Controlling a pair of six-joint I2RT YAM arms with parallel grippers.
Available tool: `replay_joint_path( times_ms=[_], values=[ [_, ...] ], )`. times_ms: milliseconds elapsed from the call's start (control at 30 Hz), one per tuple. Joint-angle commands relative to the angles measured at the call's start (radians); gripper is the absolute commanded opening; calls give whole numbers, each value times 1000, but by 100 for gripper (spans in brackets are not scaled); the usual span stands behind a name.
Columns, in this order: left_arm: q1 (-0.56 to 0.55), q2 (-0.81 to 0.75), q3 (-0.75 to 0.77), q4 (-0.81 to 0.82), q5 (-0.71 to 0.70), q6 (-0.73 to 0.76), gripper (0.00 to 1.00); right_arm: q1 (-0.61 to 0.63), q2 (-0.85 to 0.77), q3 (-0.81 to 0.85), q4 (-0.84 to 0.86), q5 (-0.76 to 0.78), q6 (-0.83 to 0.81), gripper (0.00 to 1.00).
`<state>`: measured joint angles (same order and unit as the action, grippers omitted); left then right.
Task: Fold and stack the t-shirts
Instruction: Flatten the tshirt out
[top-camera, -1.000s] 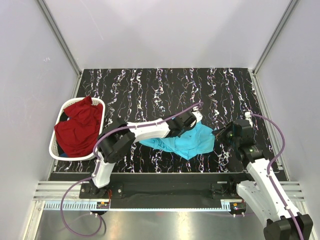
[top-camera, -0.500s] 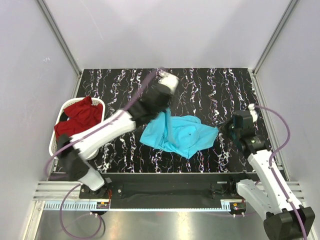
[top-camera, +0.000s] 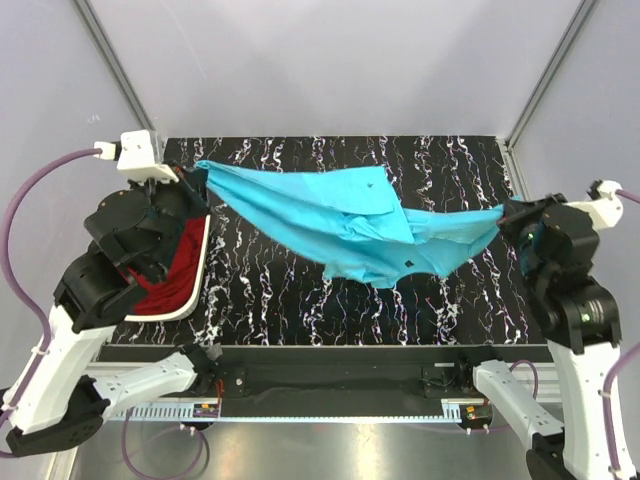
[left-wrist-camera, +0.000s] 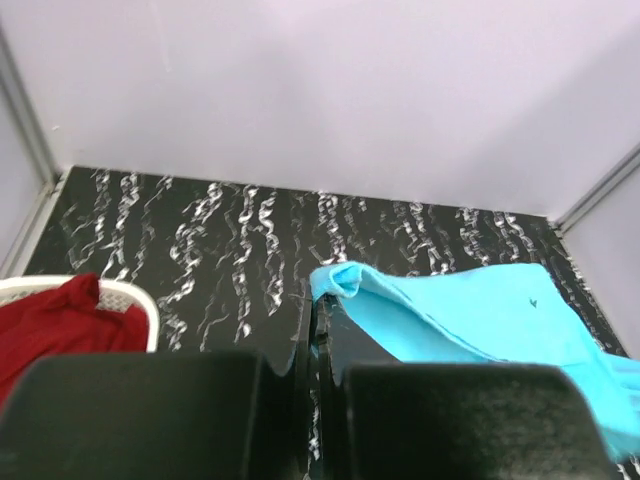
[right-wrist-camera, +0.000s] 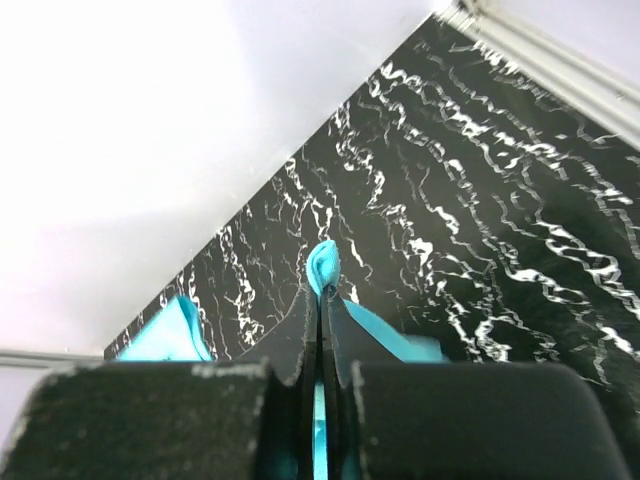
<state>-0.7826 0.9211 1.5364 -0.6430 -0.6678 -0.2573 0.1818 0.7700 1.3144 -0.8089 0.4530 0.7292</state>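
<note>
1. Black surface (top-camera: 330, 160) with white marbled streaks, pale enclosure walls on three sides. White laundry basket (top-camera: 203, 262) sits at the surface's left edge.
2. Turquoise t-shirt (top-camera: 350, 215) hangs stretched in the air right of the basket, one end at the basket's far corner, the other out by the surface's right edge. Its middle sags in a bunched fold.
3. Left fingers (left-wrist-camera: 312, 335) are pressed together on a rolled corner of the turquoise t-shirt; I see no gap between them.
4. Right fingers (right-wrist-camera: 322, 300) likewise pinch a small tuft of the opposite end.
5. Dark red t-shirt (top-camera: 180, 262) lies in the basket, mostly hidden behind the left arm.
6. Risks, my judgement: both grips hold very little cloth, so more tension could pull a corner free. The bunched middle may land creased if lowered unspread. The left end could snag the basket rim.
</note>
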Motion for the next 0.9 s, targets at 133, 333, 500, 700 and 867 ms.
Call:
replay_joint_path(
  times_ms=[133,333,500,700,867],
  values=[
    [23,2,-62,-115,-87,-49,0,-5,-17,49,-93,70,-27,0],
    [236,113,-174,-84,236,-166,0,-4,110,-32,27,62,-73,0],
    [394,246,-116,-35,508,-175,0,-15,253,112,43,134,-146,0],
    [433,334,197,37,539,-154,0,-42,442,486,71,138,-247,0],
    [433,254,55,104,557,-192,0,-42,404,510,66,106,-237,0]
  ],
)
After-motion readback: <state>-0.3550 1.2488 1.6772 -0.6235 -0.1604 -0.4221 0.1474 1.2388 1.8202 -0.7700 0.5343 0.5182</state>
